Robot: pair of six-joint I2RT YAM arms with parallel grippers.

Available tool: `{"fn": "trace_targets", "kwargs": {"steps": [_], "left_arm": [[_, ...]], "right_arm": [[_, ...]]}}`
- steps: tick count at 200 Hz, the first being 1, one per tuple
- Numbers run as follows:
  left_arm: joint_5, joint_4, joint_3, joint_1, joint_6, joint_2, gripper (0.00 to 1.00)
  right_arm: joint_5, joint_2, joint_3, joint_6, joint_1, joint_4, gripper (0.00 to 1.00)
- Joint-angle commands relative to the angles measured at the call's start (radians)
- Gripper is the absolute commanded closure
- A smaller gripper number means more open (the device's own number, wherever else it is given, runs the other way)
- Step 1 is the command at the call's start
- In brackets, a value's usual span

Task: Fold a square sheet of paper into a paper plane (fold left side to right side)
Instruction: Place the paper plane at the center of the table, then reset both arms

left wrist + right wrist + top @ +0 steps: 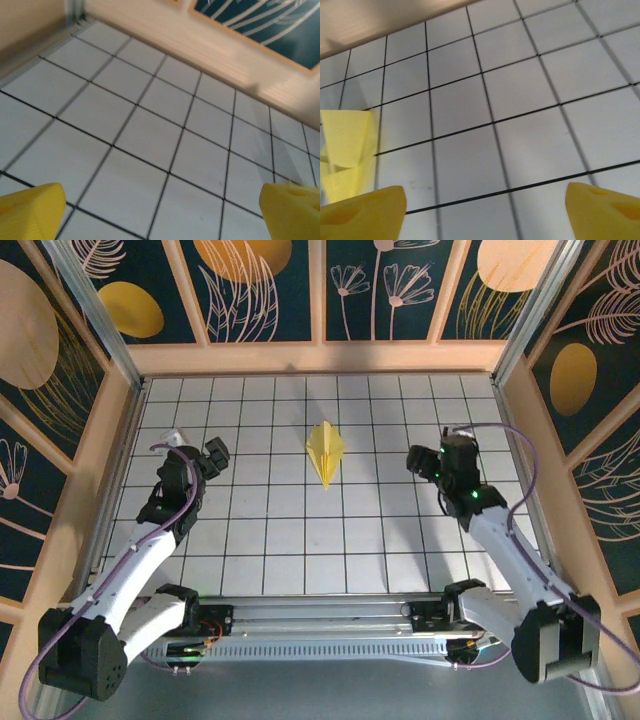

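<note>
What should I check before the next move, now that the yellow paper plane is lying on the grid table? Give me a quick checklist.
1. Paper plane folded into a narrow pointed dart, lying on the table, tip toward the arms: ok.
2. Left claw open, nothing between its fingers: ok.
3. Right claw open, nothing held: ok.
4. Both claws apart from the plane, one on each side of it in the top view: ok.
5. Wings even and creases pressed sharp: cannot tell, the plane is too small in the top view and only partly seen from the right wrist.
</note>
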Motion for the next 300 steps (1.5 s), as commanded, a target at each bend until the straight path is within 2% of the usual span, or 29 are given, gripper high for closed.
{"fn": "trace_targets", "kwargs": {"steps": [1, 26, 68, 87, 132, 160, 205, 252, 268, 289, 300], "left_arm": [[-0.118, 0.135, -0.043, 0.008, 0.117, 0.003, 0.01], [-0.199, 0.229, -0.107, 0.009, 0.173, -0.001, 0.01], [-0.342, 0.538, -0.269, 0.013, 0.317, 0.018, 0.01], [-0.351, 0.598, -0.29, 0.021, 0.354, 0.051, 0.01], [-0.292, 0.704, -0.305, 0.04, 0.406, 0.188, 0.01], [-0.231, 0.82, -0.343, 0.055, 0.436, 0.246, 0.01], [-0.14, 0.938, -0.36, 0.072, 0.476, 0.332, 0.01], [-0.039, 1.095, -0.363, 0.095, 0.526, 0.4, 0.01], [-0.01, 1.159, -0.371, 0.103, 0.557, 0.426, 0.01], [0.021, 1.259, -0.396, 0.13, 0.549, 0.484, 0.01], [0.055, 1.233, -0.396, 0.147, 0.531, 0.469, 0.01]], "right_arm": [[0.052, -0.103, -0.101, -0.103, -0.036, 0.229, 0.02], [0.041, -0.145, -0.189, -0.137, -0.081, 0.296, 0.01], [0.009, -0.12, -0.308, -0.149, -0.175, 0.452, 0.01], [-0.008, -0.111, -0.356, -0.163, -0.213, 0.53, 0.01], [-0.085, -0.071, -0.467, -0.189, -0.292, 0.71, 0.01], [-0.108, -0.012, -0.533, -0.187, -0.298, 0.888, 0.01], [-0.181, 0.188, -0.526, -0.213, -0.298, 1.09, 0.01], [-0.244, 0.363, -0.528, -0.216, -0.3, 1.411, 0.01], [-0.257, 0.408, -0.502, -0.251, -0.301, 1.421, 0.01], [-0.273, 0.52, -0.534, -0.264, -0.303, 1.591, 0.01], [-0.281, 0.584, -0.551, -0.27, -0.301, 1.679, 0.01]]}}
